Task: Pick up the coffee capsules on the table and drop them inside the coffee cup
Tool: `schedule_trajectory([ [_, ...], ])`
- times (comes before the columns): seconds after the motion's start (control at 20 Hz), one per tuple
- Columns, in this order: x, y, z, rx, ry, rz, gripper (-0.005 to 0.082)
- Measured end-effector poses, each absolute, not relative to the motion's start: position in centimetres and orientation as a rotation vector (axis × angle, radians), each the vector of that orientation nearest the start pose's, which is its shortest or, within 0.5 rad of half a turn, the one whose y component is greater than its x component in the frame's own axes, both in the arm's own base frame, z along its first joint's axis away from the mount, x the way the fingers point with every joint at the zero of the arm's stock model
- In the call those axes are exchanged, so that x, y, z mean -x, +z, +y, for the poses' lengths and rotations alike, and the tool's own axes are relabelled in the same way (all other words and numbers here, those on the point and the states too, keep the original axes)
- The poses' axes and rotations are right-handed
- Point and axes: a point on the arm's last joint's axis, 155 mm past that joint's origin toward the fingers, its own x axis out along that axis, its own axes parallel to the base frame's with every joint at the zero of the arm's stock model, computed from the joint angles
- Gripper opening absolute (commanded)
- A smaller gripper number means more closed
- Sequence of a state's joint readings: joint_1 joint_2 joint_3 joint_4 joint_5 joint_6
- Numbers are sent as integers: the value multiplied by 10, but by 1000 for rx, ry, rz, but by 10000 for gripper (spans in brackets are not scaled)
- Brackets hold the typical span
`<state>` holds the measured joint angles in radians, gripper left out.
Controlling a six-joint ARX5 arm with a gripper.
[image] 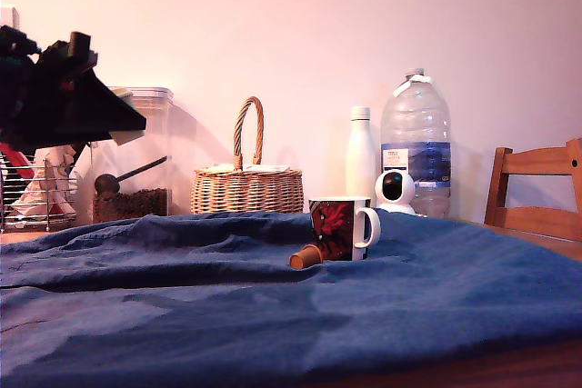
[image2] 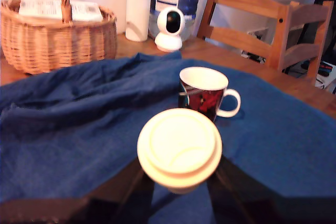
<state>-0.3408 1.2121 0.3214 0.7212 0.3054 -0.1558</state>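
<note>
Blue cloth (image: pixel 273 297) with lots of wrinkles covers the counter (image2: pixel 294 85), and brown wood shows at the edge. On the cloth stands the coffee cup (image: pixel 341 228), a mug with a white rim and handle and a dark red and black picture on its side. In the exterior view its handle points to the exterior view's right. An orange-brown capsule (image: pixel 306 256) lies tipped on its side on the cloth, touching the cup or just beside it, on the exterior view's left of the cup. The gripper (image2: pixel 178 182) shows close up in the wrist view, and its dark fingers (image2: pixel 123 187) are closed on a cream capsule (image2: pixel 179 148), one on each side of it. The round top of this capsule faces the camera, and it is up in the air, above the cloth and away from the cup. In the exterior view the black arm is high up at the exterior view's left, well apart from the cup. Behind the cloth stand a woven basket (image: pixel 247 184) with a tall handle, a white bottle (image: pixel 361 156), a big clear water jug (image: pixel 416 138) and a small round white camera (image: pixel 396 191). A wooden chair (image: pixel 536 188) is on the exterior view's right.
</note>
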Motion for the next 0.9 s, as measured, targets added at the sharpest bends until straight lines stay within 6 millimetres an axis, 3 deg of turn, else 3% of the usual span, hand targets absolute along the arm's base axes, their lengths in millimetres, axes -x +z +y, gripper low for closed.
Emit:
schedule_trajectory([
  [0.55,-329,155,-177,144,-627,237,183],
  [0.9,-345,154,-203,123,-676,259,183],
])
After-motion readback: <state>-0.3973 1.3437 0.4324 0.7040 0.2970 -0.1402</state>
